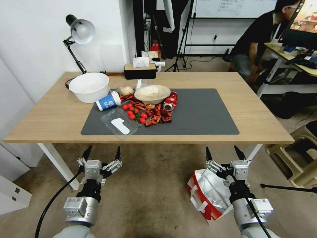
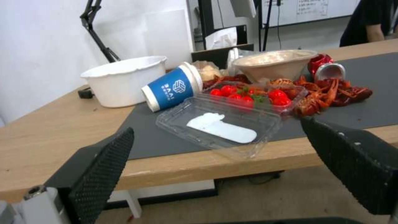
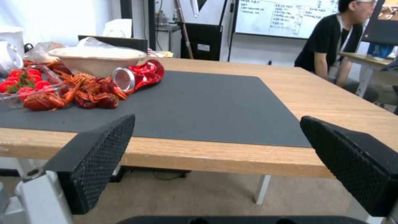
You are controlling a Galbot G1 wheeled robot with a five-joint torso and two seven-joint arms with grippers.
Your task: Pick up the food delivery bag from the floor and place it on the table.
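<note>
The red-and-white food delivery bag (image 1: 207, 195) with silver foil lining stands on the floor in front of the table, partly behind my right arm. The light-wood table (image 1: 251, 109) carries a dark grey mat (image 1: 204, 112). My right gripper (image 1: 225, 154) is open, raised just above the bag's far edge and short of the table's front edge. My left gripper (image 1: 102, 152) is open too, held over bare floor at the same height. In the wrist views each gripper's black fingers (image 2: 104, 168) (image 3: 99, 155) frame the table edge (image 3: 215, 158) with nothing between them.
A white bowl stands left of the mat, whose left half holds a tipped blue cup (image 1: 108, 101), a clear tray of tomatoes (image 1: 133, 114), crayfish, a paper bowl (image 1: 152, 93) and a crushed red can (image 1: 169, 101). A lamp (image 1: 79, 33) and tissue box (image 1: 140, 70) stand behind. The mat's right half is bare.
</note>
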